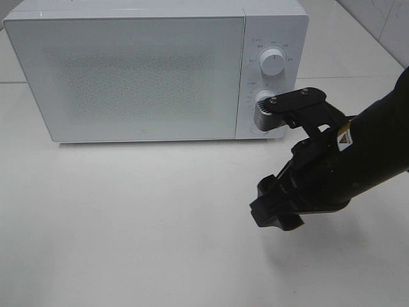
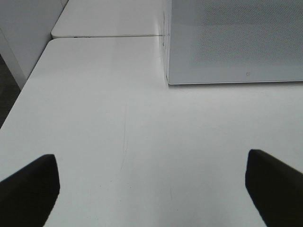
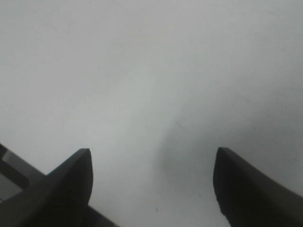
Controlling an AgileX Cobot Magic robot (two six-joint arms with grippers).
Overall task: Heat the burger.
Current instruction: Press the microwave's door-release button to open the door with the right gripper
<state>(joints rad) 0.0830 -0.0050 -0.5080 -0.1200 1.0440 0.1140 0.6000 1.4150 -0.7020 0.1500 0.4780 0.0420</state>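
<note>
From up high we have the white microwave (image 1: 128, 77) with its door (image 1: 128, 45) shut flat and frosted, so we can't see inside, and the burger shows nowhere on the table (image 1: 128, 243). Our guess is that it sits behind that door. The right arm (image 1: 374, 141) reaches in from the side. The bracket on its wrist (image 1: 300, 101) overlaps the lower knob (image 1: 261, 96) from this angle, while the upper knob (image 1: 274, 62) stands clear. The right gripper (image 1: 273, 208) hangs low over the table in front of the control panel, jaws spread and nothing in them. Over to the left wrist: the left gripper (image 2: 151, 189) is released as wide as it goes, with bare table between its tips and the microwave's front corner ahead. No burger here either. On the right wrist we see two dark fingers (image 3: 71, 184) parted over plain white surface, grasping nothing. We read this as the dial-setting step, with loading done if our guess holds. Next, the right claw needs lifting and squaring to a knob, pinching it and turning, without nudging the oven.
</note>
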